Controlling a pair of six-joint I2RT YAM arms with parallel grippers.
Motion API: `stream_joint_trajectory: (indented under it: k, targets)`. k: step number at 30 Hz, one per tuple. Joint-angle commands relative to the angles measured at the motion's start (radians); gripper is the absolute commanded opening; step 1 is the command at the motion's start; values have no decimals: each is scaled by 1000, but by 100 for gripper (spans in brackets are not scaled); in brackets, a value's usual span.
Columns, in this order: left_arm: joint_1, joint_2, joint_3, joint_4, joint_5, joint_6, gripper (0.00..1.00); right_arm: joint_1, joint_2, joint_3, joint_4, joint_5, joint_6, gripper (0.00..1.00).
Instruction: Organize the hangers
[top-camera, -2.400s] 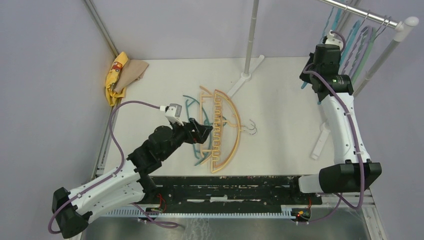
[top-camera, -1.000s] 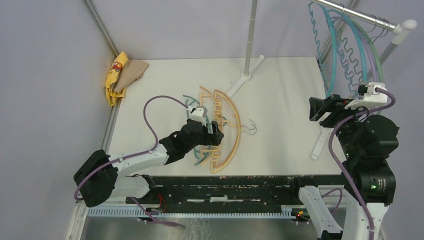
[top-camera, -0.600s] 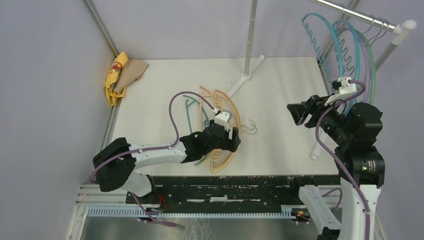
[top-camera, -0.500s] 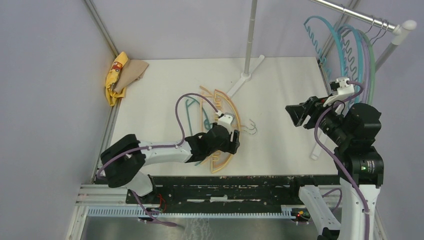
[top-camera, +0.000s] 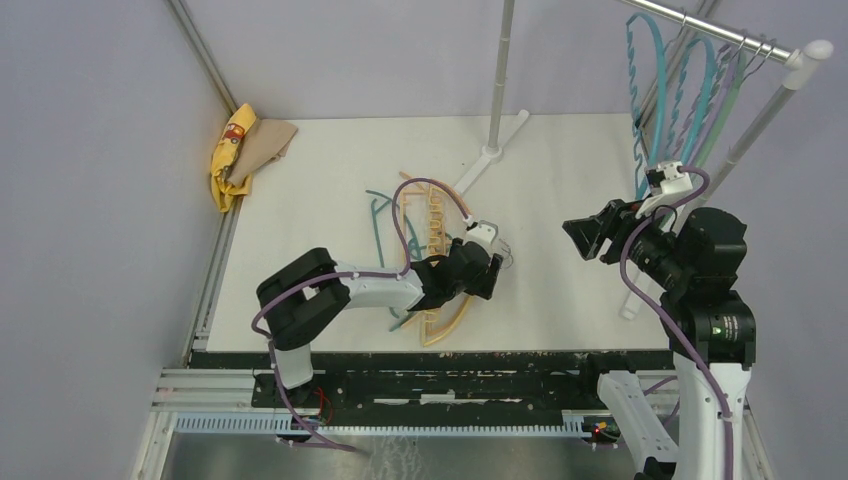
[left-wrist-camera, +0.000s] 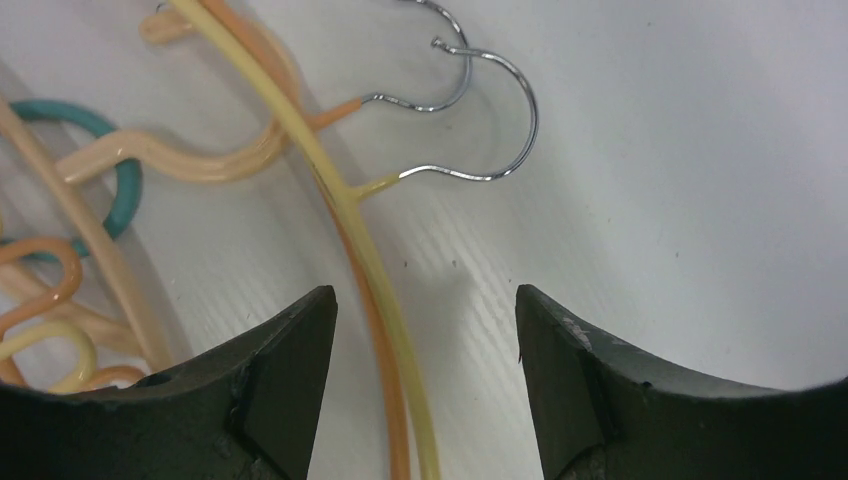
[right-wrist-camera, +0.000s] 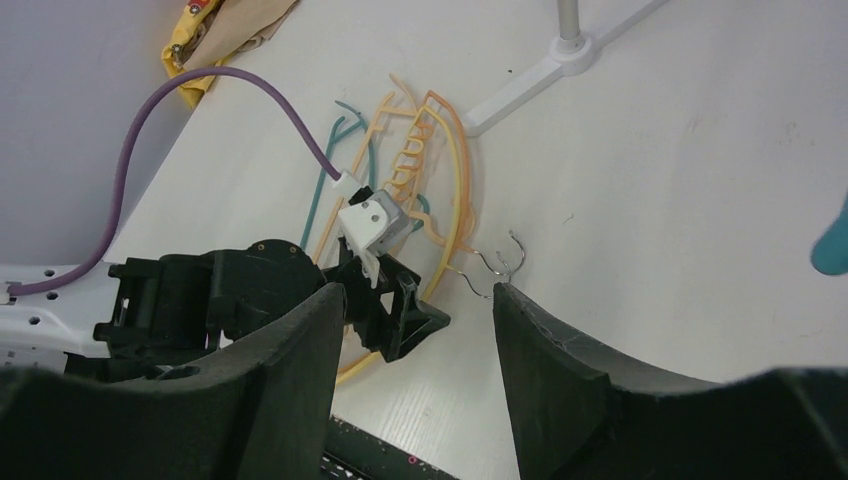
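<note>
Left claw (left-wrist-camera: 425, 325) gaped over stacked hangers (left-wrist-camera: 372, 262) near the bench's (top-camera: 580, 200) front edge (right claw (right-wrist-camera: 416, 295) open too); closing might grab two.

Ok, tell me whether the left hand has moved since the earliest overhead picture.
Yes. The left hand has shifted rightward, from left of the white rack foot to about straight below it in the overhead view.

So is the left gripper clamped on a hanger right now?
No, the left gripper is open, its fingers standing apart on either side of the pale yellow hanger.
</note>
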Motion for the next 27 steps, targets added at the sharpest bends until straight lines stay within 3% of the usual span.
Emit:
stream_joint_trajectory:
  k: [1, 6, 10, 13, 15, 18, 27]
  targets:
    - [-5, 56, 85, 22, -26, 62, 72, -2, -3, -12, 66, -5, 8, 65]
    - [-4, 94, 100, 10, -43, 60, 66, 2, -4, -23, 67, -1, 7, 65]
    - [-2, 109, 87, 3, -67, 59, 51, 2, -7, -33, 67, -2, 11, 65]
    - [-2, 99, 77, 1, -93, 57, 46, 3, -8, -39, 67, 0, 14, 65]
    - [-2, 84, 72, -4, -106, 56, 36, 4, -9, -42, 66, 0, 16, 65]
    - [-2, 40, 66, -24, -122, 58, 4, 3, -8, -41, 66, 0, 19, 64]
    - [-3, -217, 68, -148, -190, 78, 3, 4, -21, -42, 37, -73, 5, 64]
